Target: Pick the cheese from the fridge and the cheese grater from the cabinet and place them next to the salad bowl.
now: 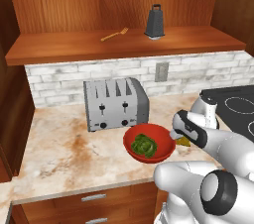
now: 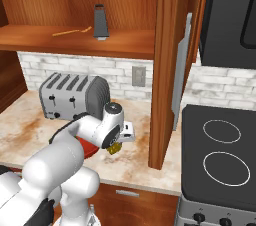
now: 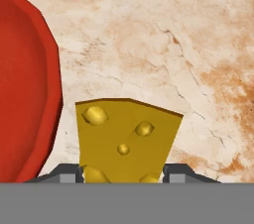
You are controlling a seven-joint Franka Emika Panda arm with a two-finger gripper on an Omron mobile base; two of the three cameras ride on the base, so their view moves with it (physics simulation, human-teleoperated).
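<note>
**Cheese held low beside the salad bowl; grater on the cabinet shelf**

Left base view: one salad bowl (image 1: 149, 142), shallow and red, holds green lettuce leaves and sits on the marbled counter (image 1: 64, 148) just in front of one silver toaster (image 1: 115, 103). One cheese grater (image 1: 155, 21), dark grey and tapered with a loop handle, stands upright on the cabinet (image 1: 74, 44) shelf, well apart from one golden fork (image 1: 114, 34) lying to its left. A yellow sliver of the cheese (image 1: 184, 141) shows under the gripper (image 1: 181, 139), just right of the bowl.

Right base view: the gripper (image 2: 115, 146) points down over the counter, with the cheese (image 2: 114, 148) at its tip. One stove (image 2: 220, 160) with two ring burners lies to the right.

Hand view: one cheese (image 3: 125, 141) wedge, yellow-orange with round holes, is pinched between the two fingertips (image 3: 67, 173). The bowl's red rim (image 3: 30, 94) is just beside it; whether the wedge touches the counter cannot be told.
</note>
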